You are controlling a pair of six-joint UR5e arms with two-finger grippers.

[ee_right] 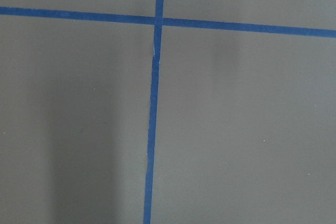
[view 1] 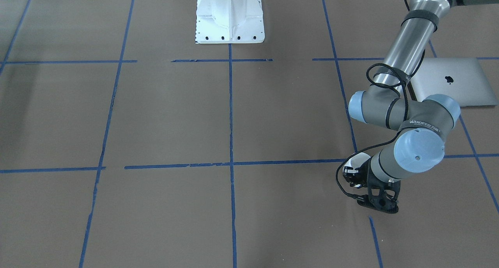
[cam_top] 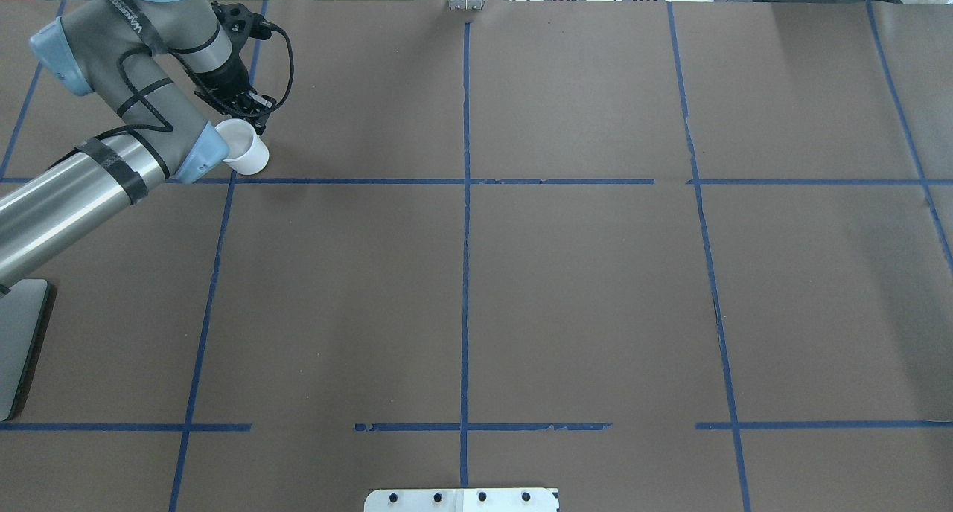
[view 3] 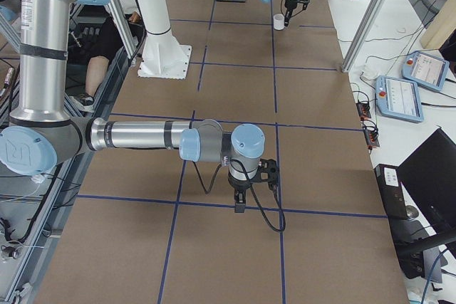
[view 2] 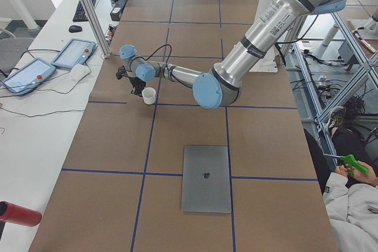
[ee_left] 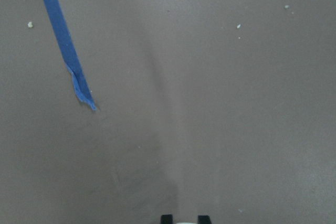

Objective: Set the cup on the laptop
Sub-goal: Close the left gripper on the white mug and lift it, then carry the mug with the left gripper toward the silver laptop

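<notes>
The white cup [cam_top: 249, 153] is at the table's far left, upright, with its rim up against my left gripper [cam_top: 247, 121]. It also shows in the exterior left view [view 2: 149, 95] and the exterior right view [view 3: 278, 22]. The left wrist view shows two black fingertips [ee_left: 166, 219] close together with a white sliver between them, so the gripper is shut on the cup. I cannot tell whether the cup touches the table. The silver laptop [view 1: 456, 81] lies flat and closed, nearer the robot [view 2: 205, 178]. My right gripper [view 3: 240, 201] points down at the table; I cannot tell its state.
The table is covered in brown paper with a blue tape grid [cam_top: 465, 181]. The white robot base [view 1: 230, 18] stands at the robot's edge. Teach pendants [view 2: 74, 54] and a metal post [view 2: 88, 10] are on the side bench. A seated person [view 2: 354, 187] is beside the table.
</notes>
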